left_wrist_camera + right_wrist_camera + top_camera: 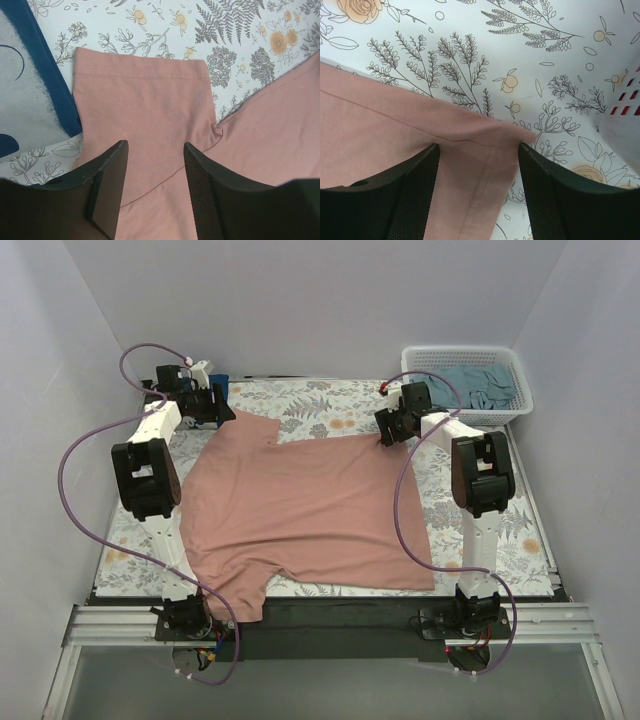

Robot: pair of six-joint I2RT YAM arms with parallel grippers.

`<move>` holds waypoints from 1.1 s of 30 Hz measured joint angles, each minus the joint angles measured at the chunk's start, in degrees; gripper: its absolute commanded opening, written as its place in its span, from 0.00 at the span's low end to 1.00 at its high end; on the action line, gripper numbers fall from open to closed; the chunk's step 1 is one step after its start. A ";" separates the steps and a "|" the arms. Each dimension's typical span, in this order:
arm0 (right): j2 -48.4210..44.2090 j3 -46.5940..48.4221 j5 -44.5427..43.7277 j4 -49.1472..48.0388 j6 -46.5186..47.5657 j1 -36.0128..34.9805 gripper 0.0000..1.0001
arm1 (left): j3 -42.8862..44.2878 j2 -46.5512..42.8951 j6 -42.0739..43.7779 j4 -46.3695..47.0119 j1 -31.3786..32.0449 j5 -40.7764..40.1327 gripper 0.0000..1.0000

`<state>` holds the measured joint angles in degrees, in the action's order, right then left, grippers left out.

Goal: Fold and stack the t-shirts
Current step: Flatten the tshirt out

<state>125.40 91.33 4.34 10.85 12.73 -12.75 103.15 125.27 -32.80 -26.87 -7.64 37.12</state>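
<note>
While soft pink tee [300, 510] lies flat on floral cloth [330, 410], L hand [155, 147] & R hand [479, 147] both released, stitched hems below

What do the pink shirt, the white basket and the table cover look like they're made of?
Pink shirt: soft matte knit, likely cotton jersey; it lies in shallow wrinkles and its hems are stitched. White basket: rigid plastic by the look, with moulded lattice walls. Table cover: smooth floral-printed sheet lying flat; cloth or vinyl, cannot tell.
</note>
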 measured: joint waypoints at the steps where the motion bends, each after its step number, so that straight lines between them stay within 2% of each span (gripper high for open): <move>1: 0.11 0.15 -0.17 0.04 -0.11 -0.04 0.70 | 0.00 0.11 0.00 0.00 0.09 0.00 0.47; 3: 0.76 1.25 -0.44 0.63 -0.42 -0.13 0.69 | 0.00 0.11 0.07 -0.02 0.28 0.00 0.48; 9: 4.61 7.80 0.00 4.04 -1.05 -0.15 0.50 | 0.13 0.11 0.37 0.09 0.48 0.00 0.48; 12: 5.97 10.14 0.15 5.14 -1.40 0.17 0.35 | 0.59 0.20 0.37 0.09 0.48 0.00 0.48; 13: 6.05 10.29 0.28 5.29 -1.40 0.39 0.24 | 0.79 0.22 0.37 0.09 0.48 0.02 0.48; 15: 6.05 10.25 0.59 5.62 -1.25 0.81 0.12 | 0.96 0.22 0.37 0.17 0.48 0.07 0.48; 16: 5.99 10.19 0.76 5.66 -1.09 0.90 0.02 | 0.96 0.22 0.37 0.17 0.48 0.13 0.48; 23: 3.80 6.95 1.75 5.35 -0.17 1.18 0.01 | 1.79 1.44 2.16 -0.13 0.81 -1.01 0.45; 33: -0.28 1.49 1.57 7.04 3.26 1.01 0.01 | 11.21 11.26 7.72 -1.64 5.31 -11.41 0.44</move>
<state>125.12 92.82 5.91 17.89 15.99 -11.75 114.37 136.53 -25.08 -28.51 -2.33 25.71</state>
